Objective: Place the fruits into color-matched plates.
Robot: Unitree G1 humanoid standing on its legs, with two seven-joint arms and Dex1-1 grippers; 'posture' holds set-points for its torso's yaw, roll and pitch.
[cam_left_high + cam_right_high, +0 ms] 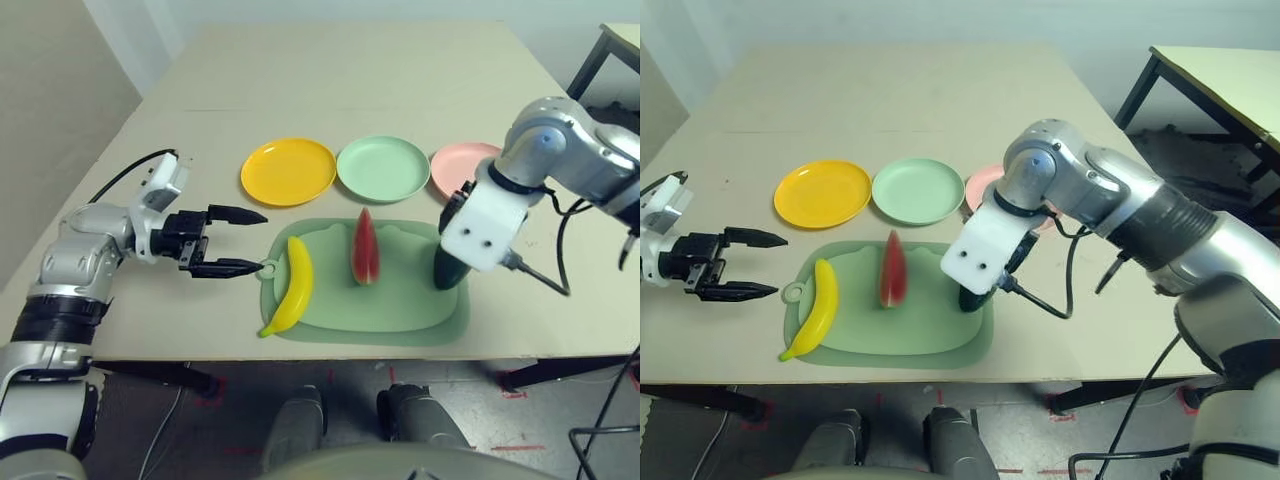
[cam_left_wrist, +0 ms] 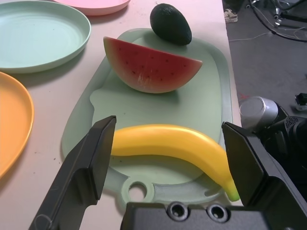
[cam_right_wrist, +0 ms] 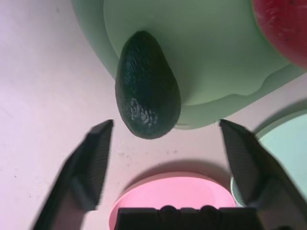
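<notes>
Currently the banana [image 1: 291, 284], watermelon wedge [image 1: 365, 248] and avocado [image 2: 170, 23] all lie on the green mat [image 1: 400, 310] on the counter [image 1: 300, 80], the avocado at the mat's right edge. Behind the mat sit the yellow plate [image 1: 288, 171], green plate [image 1: 383, 167] and pink plate [image 1: 455, 165], none holding fruit. The right end effector [image 3: 165, 158] hangs above the avocado, fingers spread wide, gripping nothing. The left end effector [image 1: 238, 241] points at the banana's end, jaws wide apart too.
</notes>
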